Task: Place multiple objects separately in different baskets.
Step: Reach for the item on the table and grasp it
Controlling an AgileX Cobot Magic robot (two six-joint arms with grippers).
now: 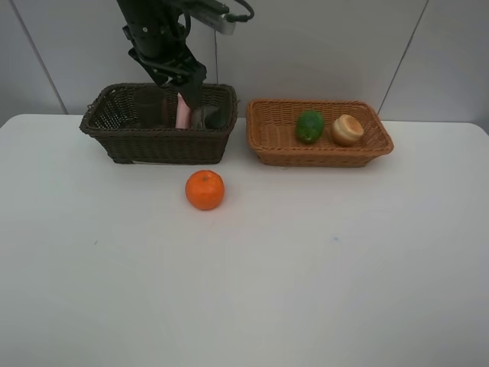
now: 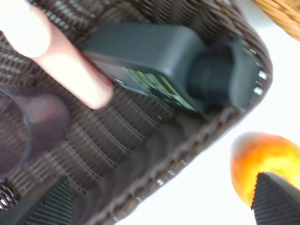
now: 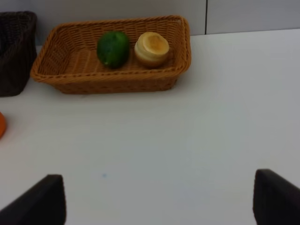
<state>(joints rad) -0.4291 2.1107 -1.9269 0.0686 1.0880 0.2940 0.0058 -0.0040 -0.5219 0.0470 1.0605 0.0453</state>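
The dark brown basket (image 1: pixel 160 141) holds a pink bottle (image 1: pixel 183 113), a dark green bottle (image 2: pixel 154 61) lying on its side, and a purple cup (image 2: pixel 28 126). My left gripper (image 1: pixel 191 86) hovers over the right half of this basket, open and empty (image 2: pixel 164 206). An orange (image 1: pixel 205 189) rests on the table just in front of it. In the light tan basket (image 1: pixel 263 145) lie a green lime-like fruit (image 1: pixel 309 126) and a pale tan bun-like bread (image 1: pixel 348 129). The right gripper (image 3: pixel 157 201) is open and empty over the bare table, short of that basket (image 3: pixel 112 82).
The white table (image 1: pixel 306 267) stretches wide in front of both baskets. A grey wall stands right behind them. The two baskets sit side by side with a narrow gap between them.
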